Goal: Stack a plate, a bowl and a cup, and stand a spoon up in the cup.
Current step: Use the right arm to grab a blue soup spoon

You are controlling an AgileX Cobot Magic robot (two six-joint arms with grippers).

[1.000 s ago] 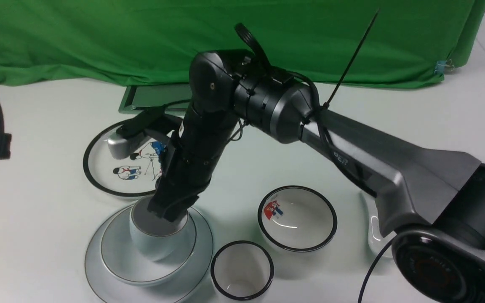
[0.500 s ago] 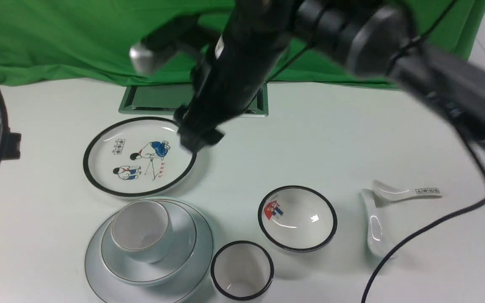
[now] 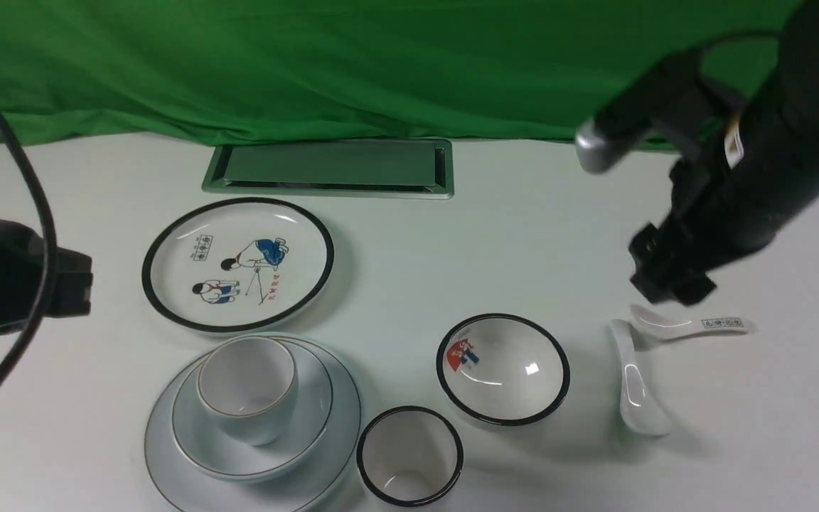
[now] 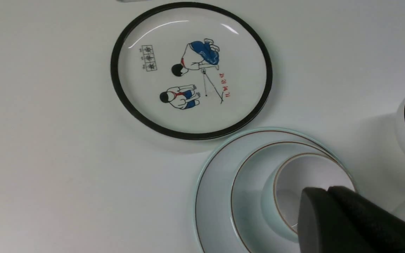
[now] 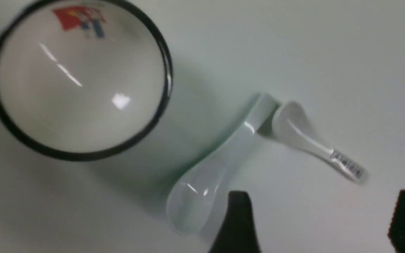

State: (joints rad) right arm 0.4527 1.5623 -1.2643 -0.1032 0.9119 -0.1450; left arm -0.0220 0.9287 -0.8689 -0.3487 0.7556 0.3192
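Note:
The plain plate (image 3: 168, 455) lies at the front left with the pale bowl (image 3: 310, 419) on it. In the bowl stands the cup (image 3: 246, 387), upright and with nothing in it. The plain white spoon (image 3: 635, 387) lies flat at the right, its handle end close to a printed-handle spoon (image 3: 694, 326). My right gripper (image 3: 669, 274) hangs just above and behind both spoons. In the right wrist view it (image 5: 323, 218) is open with only bare table between its fingers, beside the plain spoon (image 5: 216, 165). My left gripper (image 4: 327, 191) is shut and holds nothing, seen over the cup (image 4: 294, 182).
A black-rimmed plate with cartoon figures (image 3: 239, 264) lies behind the stack. A black-rimmed cup (image 3: 409, 455) and a black-rimmed bowl (image 3: 502, 370) sit to the stack's right. A metal hatch (image 3: 331, 167) is set into the table before the green cloth. My left arm (image 3: 11, 277) is at the left edge.
My right gripper has let go of the cup, which now stands in the bowl. The arm has risen and swung right to the spoons, jaws open. My left arm has edged inward.

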